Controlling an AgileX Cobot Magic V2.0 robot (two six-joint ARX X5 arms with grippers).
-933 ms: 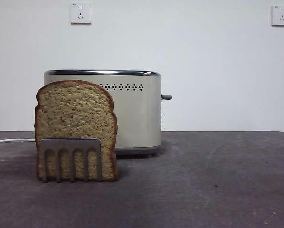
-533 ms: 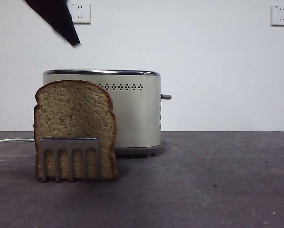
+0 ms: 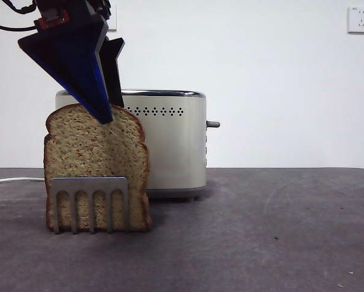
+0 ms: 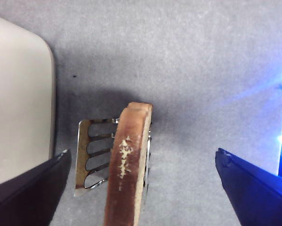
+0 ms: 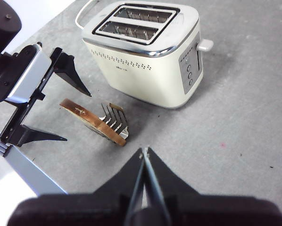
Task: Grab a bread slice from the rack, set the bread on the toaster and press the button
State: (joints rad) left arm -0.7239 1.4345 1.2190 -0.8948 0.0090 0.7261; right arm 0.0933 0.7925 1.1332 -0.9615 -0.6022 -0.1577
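The left tool [image 4: 141, 188], jaws wide, straddles the bread [image 3: 97, 164]. Descend straight, probably centred, and close at twelve o'clock.

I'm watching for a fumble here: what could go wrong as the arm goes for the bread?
The left gripper is open, straddling the slice of bread, but the slice sits nearer one jaw, so closing might tip it or drag the light rack. The toaster stands right behind; a jaw could bump it.
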